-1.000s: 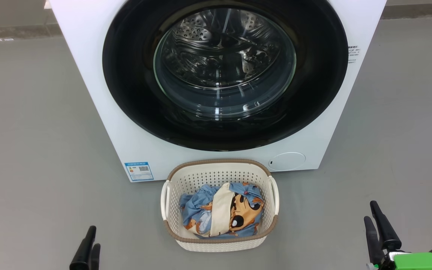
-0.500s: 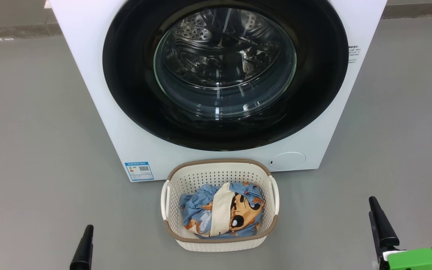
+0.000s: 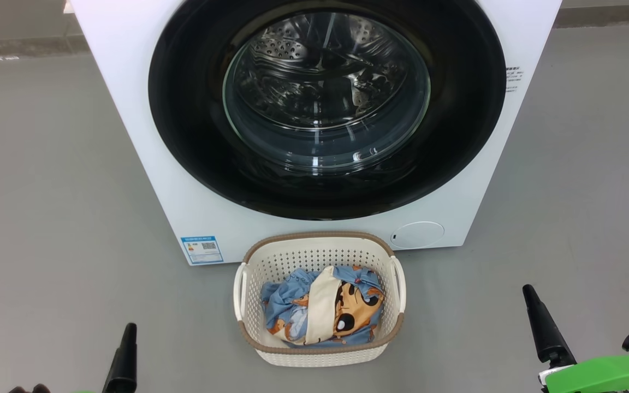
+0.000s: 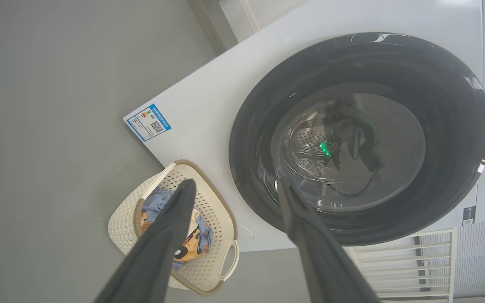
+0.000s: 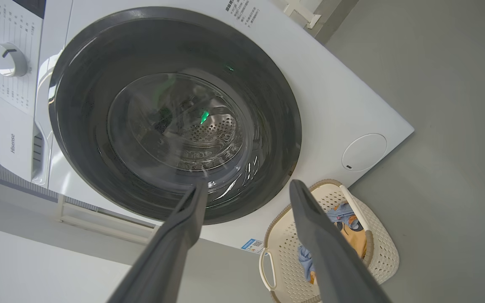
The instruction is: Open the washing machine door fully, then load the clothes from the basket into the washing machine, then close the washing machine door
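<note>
The grey floor (image 3: 47, 218) carries everything. There is no desk here, so all the work sits low, which is probably why the head looks steeply down.

The washing machine (image 3: 129, 109) fills the 12 o'clock half of the head view, its white front square to the robot. The washing machine door (image 3: 194, 136) sits flush in that front. Its glossy black rim is closed round the clear glass bowl, and the steel drum shows through the glass. With the door shut the drum cannot be reached, so I judge that opening it is the step in hand and nothing is loaded yet.

The basket (image 3: 320, 237) stands at 6 o'clock of the door, just beside the foot of the machine. That seems a sensible spot, as it gives a short lift from basket to drum, though a door swinging fully open may pass close above it. The clothes (image 3: 322, 311) lie bundled inside, below the brown rim, with the cream panel uppermost across the blue printed fabric.

The right gripper (image 5: 247, 185) waits between 3 and 4 o'clock of the basket and the left gripper (image 4: 237, 185) between 8 and 9 o'clock. Both are well apart from it, their fingers spread wide and holding nothing, aimed towards the door.

A blue label sticker (image 3: 202, 249) marks the front at 7 o'clock of the door.
</note>
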`<state>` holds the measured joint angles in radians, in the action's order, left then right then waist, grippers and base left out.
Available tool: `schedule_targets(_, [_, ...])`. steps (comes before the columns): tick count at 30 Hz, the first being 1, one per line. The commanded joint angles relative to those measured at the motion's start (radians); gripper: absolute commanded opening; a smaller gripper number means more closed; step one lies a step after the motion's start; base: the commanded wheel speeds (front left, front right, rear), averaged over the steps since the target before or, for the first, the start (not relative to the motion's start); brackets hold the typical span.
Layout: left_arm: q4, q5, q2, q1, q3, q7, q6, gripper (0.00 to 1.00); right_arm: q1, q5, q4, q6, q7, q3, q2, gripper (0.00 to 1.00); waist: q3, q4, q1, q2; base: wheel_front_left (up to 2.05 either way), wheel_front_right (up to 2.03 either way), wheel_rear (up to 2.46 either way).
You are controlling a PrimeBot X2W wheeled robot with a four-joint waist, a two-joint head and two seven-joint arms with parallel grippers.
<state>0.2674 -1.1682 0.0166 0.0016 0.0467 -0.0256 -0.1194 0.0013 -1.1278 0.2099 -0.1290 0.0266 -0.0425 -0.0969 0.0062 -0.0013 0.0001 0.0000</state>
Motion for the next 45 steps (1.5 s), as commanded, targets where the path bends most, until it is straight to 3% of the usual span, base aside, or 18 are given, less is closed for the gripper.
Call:
schedule_targets(1, [-0.035,0.051,0.017,-0.013,0.011,-0.014,-0.006,1.0,-0.021,0.039,-0.034,-0.001,0.014,0.018,-0.019,1.0,0.001,0.0,-0.0001,0.0,0.0,0.0,0.0])
schedule_targets(21, [-0.1,0.441,0.026,0.016,-0.019,-0.07,0.049,1.0,-0.016,0.308,-0.035,-0.001,0.07,0.03,-0.037,1.0,0.0,-0.001,-0.0001,0.0,0.0,0.0,0.0])
schedule_targets(45, [-0.161,0.75,0.061,0.043,-0.069,-0.14,0.1,1.0,0.01,0.595,-0.038,-0.001,0.14,0.054,-0.054,1.0,0.01,-0.005,-0.0001,0.0,0.0,0.0,0.0])
